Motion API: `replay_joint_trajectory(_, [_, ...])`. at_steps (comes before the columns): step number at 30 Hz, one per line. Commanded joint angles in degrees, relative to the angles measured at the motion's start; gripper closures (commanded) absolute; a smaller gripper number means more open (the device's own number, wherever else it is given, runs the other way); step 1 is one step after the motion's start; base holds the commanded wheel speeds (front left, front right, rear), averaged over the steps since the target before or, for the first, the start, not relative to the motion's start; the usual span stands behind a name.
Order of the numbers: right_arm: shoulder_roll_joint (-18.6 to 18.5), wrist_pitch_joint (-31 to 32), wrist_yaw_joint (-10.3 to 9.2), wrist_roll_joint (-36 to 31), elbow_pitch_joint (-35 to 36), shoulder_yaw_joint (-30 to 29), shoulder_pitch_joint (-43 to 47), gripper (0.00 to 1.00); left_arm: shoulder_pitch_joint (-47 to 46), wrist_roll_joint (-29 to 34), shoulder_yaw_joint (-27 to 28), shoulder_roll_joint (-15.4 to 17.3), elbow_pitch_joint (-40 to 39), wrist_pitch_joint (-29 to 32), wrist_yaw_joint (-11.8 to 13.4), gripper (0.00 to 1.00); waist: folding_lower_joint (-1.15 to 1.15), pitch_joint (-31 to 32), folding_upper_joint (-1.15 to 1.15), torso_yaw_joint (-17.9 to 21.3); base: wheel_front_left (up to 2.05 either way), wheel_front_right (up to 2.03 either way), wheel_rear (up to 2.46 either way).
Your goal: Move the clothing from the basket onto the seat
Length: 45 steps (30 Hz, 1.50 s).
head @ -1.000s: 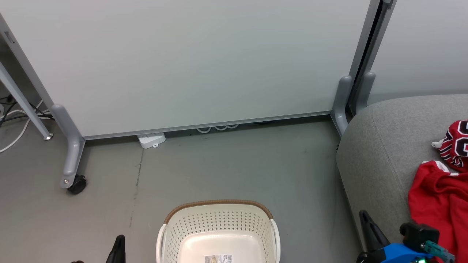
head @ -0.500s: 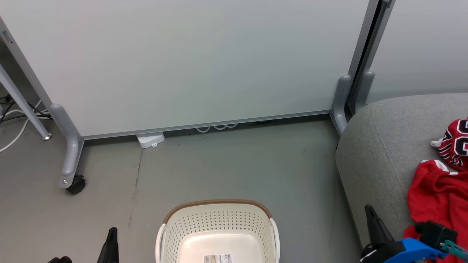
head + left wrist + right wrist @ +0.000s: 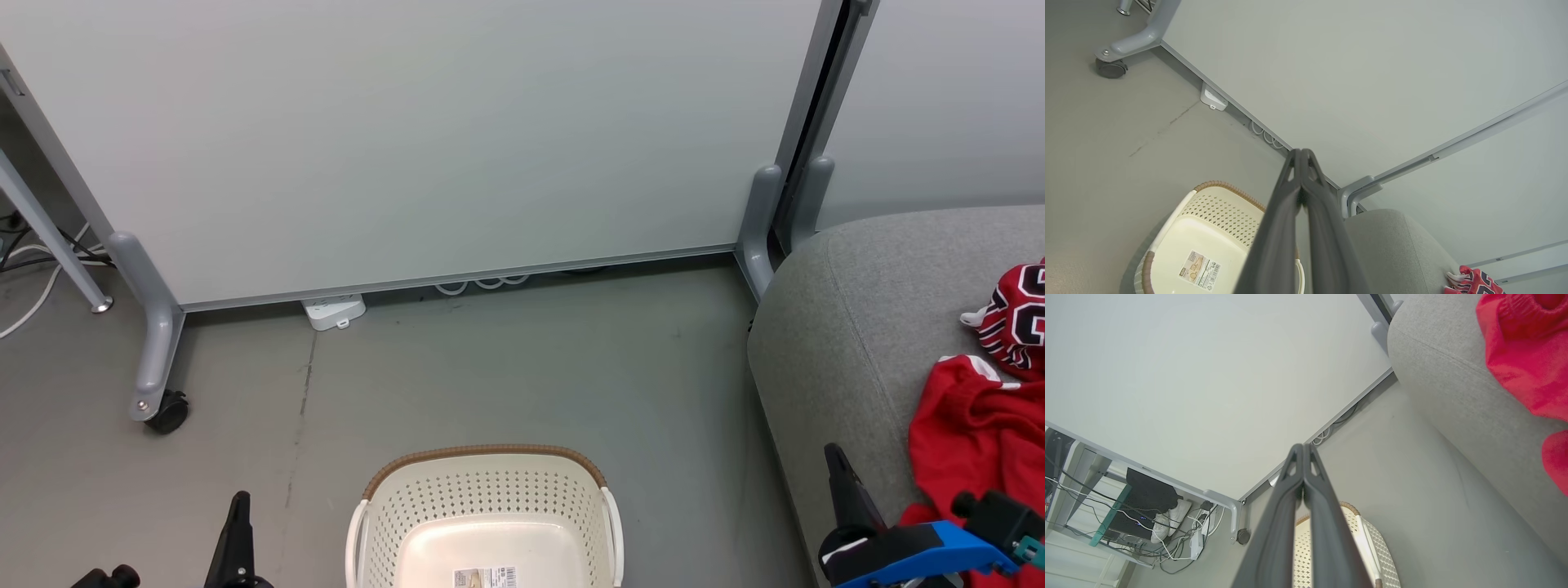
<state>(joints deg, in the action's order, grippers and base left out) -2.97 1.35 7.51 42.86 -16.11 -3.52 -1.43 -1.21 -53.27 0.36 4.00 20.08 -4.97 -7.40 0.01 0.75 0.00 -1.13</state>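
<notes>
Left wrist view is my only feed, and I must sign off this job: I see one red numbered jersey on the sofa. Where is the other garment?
Observer: Head view shows the second red garment lying on the sofa seat, next to the numbered jersey.
Operator: Anything held on the right side?
Observer: No; right wrist view shows the right gripper with jaws shut together, nothing between them.
Operator: And the part of the basket hidden from me?
Observer: Head view shows that side bare, no clothes.

The grey floor (image 3: 490, 367) carries the basket (image 3: 486, 490) at six o'clock, while the seat (image 3: 849, 327) at three o'clock bears the clothing (image 3: 976, 425), apparently two pieces.
</notes>
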Motion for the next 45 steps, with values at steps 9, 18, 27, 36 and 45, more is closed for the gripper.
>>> replay_joint_trajectory(9, [0.04, 0.92, -0.01, 8.48, 1.12, -0.63, -2.18, 1.0, -2.15, -6.6, 1.4, 0.01, -1.77, 1.95, -0.06, 1.0, 0.0, -0.1, 0.0, 0.13, 0.0, 0.0, 0.0])
replay_joint_trajectory(18, [0.06, 1.6, -0.01, 14.99, 1.34, -1.04, -2.65, 1.0, -2.72, -11.71, 2.24, -0.15, -2.48, 3.47, -0.07, 1.0, -0.01, -0.2, 0.0, 0.25, 0.0, 0.0, 0.0])
replay_joint_trajectory(27, [0.07, 2.21, -0.02, 20.94, 1.5, -1.39, -3.1, 1.0, -3.17, -16.47, 2.92, -0.29, -3.13, 4.89, -0.09, 1.0, -0.01, -0.3, 0.0, 0.37, 0.0, 0.0, 0.0])
replay_joint_trajectory(36, [0.08, 2.8, -0.02, 26.41, 1.65, -1.71, -3.51, 1.0, -3.63, -20.78, 3.62, -0.43, -3.74, 6.21, -0.1, 1.0, -0.01, -0.4, 0.0, 0.49, 0.0, 0.0, 0.0])
replay_joint_trajectory(45, [0.09, 3.35, -0.02, 31.51, 1.78, -2.02, -3.9, 1.0, -4.01, -24.8, 4.25, -0.57, -4.3, 7.38, -0.11, 1.0, -0.01, -0.5, 0.0, 0.61, 0.0, 0.0, 0.0])
